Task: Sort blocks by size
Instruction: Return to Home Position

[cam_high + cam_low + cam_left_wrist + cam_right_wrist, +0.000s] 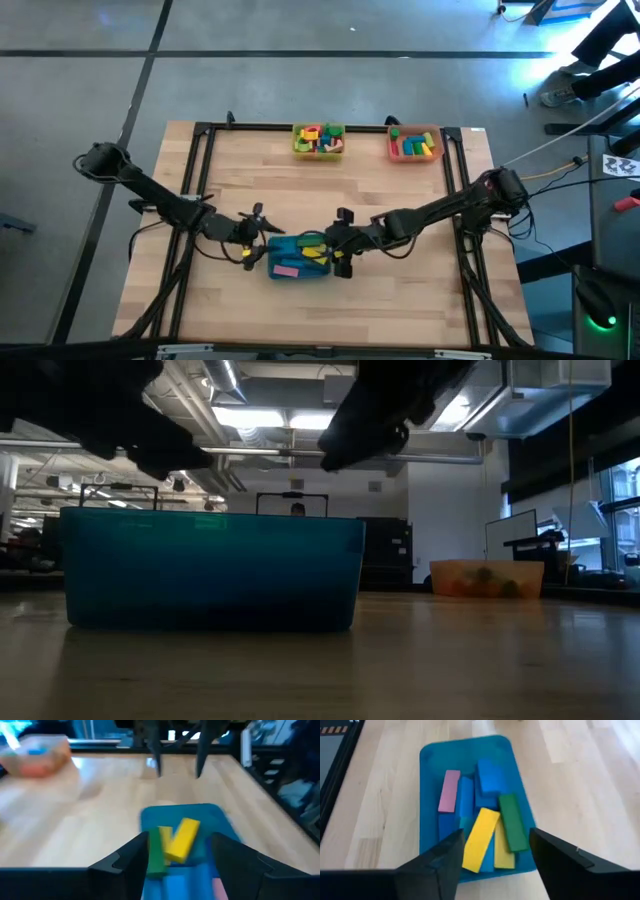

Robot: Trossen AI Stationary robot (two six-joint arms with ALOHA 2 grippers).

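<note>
Right wrist view shows the right gripper [495, 840] released and empty above the blue bin's [465, 755] right end, bars [480, 840] running lengthwise beneath; left gripper [179, 839], likewise spread, at its left end.

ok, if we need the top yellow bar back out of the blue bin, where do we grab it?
Take the yellow bar across its narrow width at mid-length, coming straight down from above. It lies diagonally on top of the pile in the blue bin, so probably turn the wrist to match. The green bar crowds one end.
</note>
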